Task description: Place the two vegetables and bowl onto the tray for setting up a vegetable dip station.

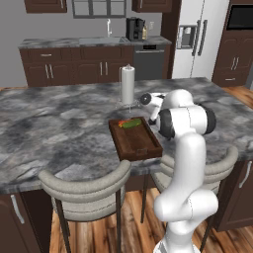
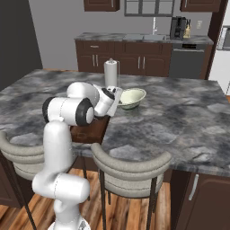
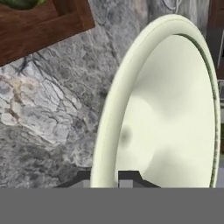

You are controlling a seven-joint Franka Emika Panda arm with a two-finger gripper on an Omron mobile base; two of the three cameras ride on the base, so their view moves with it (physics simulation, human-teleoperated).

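Note:
The pale cream bowl (image 3: pixel 170 109) hangs tilted above the counter just past the tray's corner, and its near rim runs down between my two dark fingertips (image 3: pixel 129 176). My gripper (image 3: pixel 104 177) is shut on that rim, both tips touching it. From the right base, the gripper (image 2: pixel 118 100) sits at the left edge of the bowl (image 2: pixel 133 97). On the far end of the dark wooden tray (image 1: pixel 137 143) lie the orange-red carrot (image 1: pixel 121 122) and the green cucumber (image 1: pixel 132 124). The tray's corner (image 3: pixel 48 26) and a bit of the cucumber (image 3: pixel 19 3) show at the top left.
A tall white paper-towel roll (image 1: pixel 128 85) stands on the island behind the tray, close to the bowl. Two grey stools (image 1: pixel 84 190) are tucked at the island's near edge. The marble counter (image 2: pixel 179 121) stretches to the right of the bowl.

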